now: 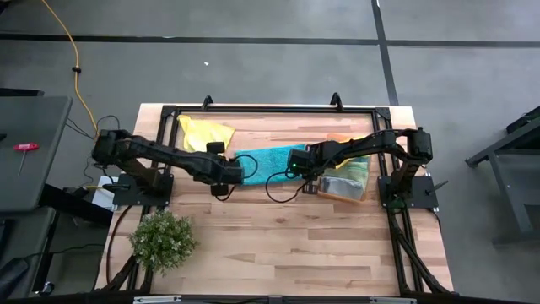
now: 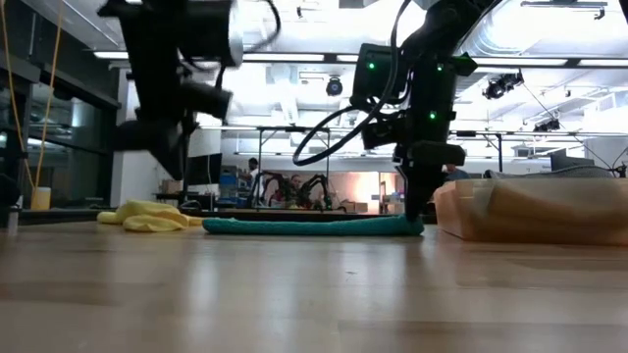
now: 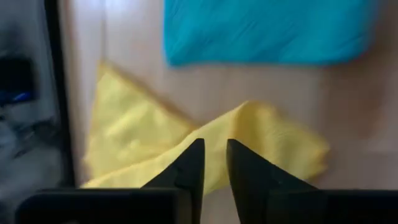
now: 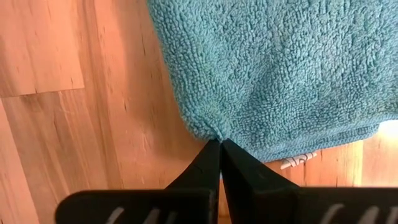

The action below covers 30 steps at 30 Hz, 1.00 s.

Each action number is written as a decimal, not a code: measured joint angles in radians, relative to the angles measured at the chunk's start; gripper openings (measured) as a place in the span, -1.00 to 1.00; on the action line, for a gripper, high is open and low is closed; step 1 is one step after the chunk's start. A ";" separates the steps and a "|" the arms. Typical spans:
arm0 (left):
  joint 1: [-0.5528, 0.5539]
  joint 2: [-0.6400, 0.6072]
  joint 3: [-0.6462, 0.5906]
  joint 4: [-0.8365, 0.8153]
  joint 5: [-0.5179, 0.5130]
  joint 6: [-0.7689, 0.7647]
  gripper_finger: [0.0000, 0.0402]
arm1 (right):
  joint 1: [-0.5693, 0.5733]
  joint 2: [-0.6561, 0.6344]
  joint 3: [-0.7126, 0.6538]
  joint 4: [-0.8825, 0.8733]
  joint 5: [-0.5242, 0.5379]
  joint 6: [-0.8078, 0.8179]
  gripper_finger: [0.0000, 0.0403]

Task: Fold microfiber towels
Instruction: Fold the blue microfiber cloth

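Flat teal towel, right gripper pinching edge

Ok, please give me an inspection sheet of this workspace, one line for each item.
Surface: light wooden table inside a black frame.
Job's things: teal towel lying flat at the middle; yellow towel crumpled toward the far left corner; more towels in the orange bin.
Clutter: small green plant near the front left corner.
Grippers: right gripper shut on the teal towel, pinching a corner down at the table; left gripper raised above the table, looking at the yellow towel, fingers a little apart, holding nothing.
Cables: black loops at both arms; yellow cable on the floor.
Surroundings: grey floor, dark bench to the left, lit room with people far behind.
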 joint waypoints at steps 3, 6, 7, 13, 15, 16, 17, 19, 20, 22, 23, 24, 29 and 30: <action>-0.021 -0.060 -0.008 0.127 0.116 0.027 -0.60 | 0.000 0.000 0.000 0.002 0.000 0.000 -1.00; -0.029 -0.097 -0.035 0.281 0.281 0.061 -0.49 | 0.000 0.000 0.000 0.002 0.000 0.000 -1.00; -0.030 -0.098 -0.040 0.320 0.315 0.068 -0.46 | 0.000 0.000 0.001 0.003 0.000 0.000 -1.00; -0.018 -0.028 -0.049 0.364 0.335 0.078 -0.30 | 0.000 0.000 0.001 0.003 0.000 0.000 -1.00; -0.011 0.007 -0.049 0.367 0.351 0.079 -0.25 | 0.000 0.000 0.001 0.004 0.000 0.000 -1.00; -0.007 0.022 -0.050 0.367 0.355 0.083 -0.23 | 0.000 0.000 0.001 0.006 0.000 0.000 -1.00; -0.003 0.040 -0.050 0.372 0.355 0.089 -0.21 | 0.000 0.000 0.001 0.009 0.000 0.000 -1.00; 0.003 0.077 -0.049 0.393 0.354 0.105 -0.17 | 0.000 0.000 0.001 0.012 0.000 0.000 -1.00; 0.009 0.092 -0.050 0.393 0.353 0.109 -0.16 | 0.000 0.000 0.001 0.016 0.000 0.000 -1.00; 0.017 0.123 -0.049 0.425 0.349 0.114 -0.14 | 0.000 0.000 0.001 0.018 0.000 0.000 -1.00; 0.021 0.139 -0.049 0.433 0.349 0.115 -0.14 | 0.000 0.000 0.001 0.018 0.000 0.000 -1.00; 0.026 0.150 -0.050 0.432 0.348 0.115 -0.13 | 0.000 0.000 0.001 0.018 0.000 0.000 -1.00; 0.032 0.175 -0.047 0.442 0.348 0.114 -0.13 | 0.000 -0.001 0.001 0.016 0.000 -0.007 -1.00; 0.032 0.178 -0.046 0.441 0.348 0.114 -0.13 | 0.000 -0.001 0.001 0.014 -0.001 -0.009 -1.00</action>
